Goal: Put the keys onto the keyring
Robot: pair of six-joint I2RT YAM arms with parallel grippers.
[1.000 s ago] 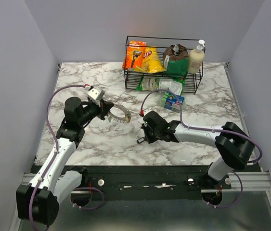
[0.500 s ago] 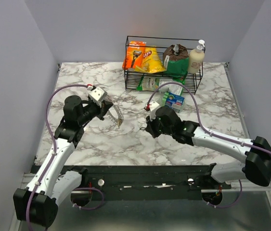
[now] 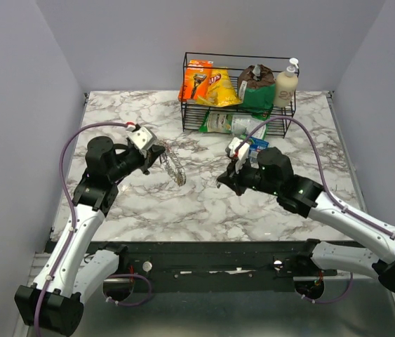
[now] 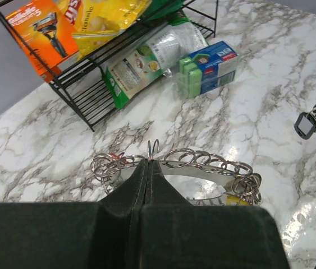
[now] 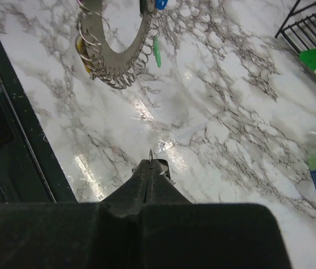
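TOP: your left gripper (image 3: pixel 156 156) clenches the keyring (image 3: pixel 175 168) over the marble table (image 3: pixel 183 210); right gripper (image 3: pixel 222 180) near, also clamped | LEFT WRIST: keyring looks light, stiff and slick, loops swing, so grip the band; dark key (image 4: pixel 305 124) hangs at right; basket (image 4: pixel 82 92) behind | RIGHT WRIST: jaws pinch what is probably the key's loop; glossy table, open room.

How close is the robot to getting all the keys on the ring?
Partly there. Done: a green key and what looks like a yellow key already hang from the keyring. In hand: the left gripper pinches the keyring, the right gripper pinches a small dark key. Left: that key is apart from the ring and must be threaded on.
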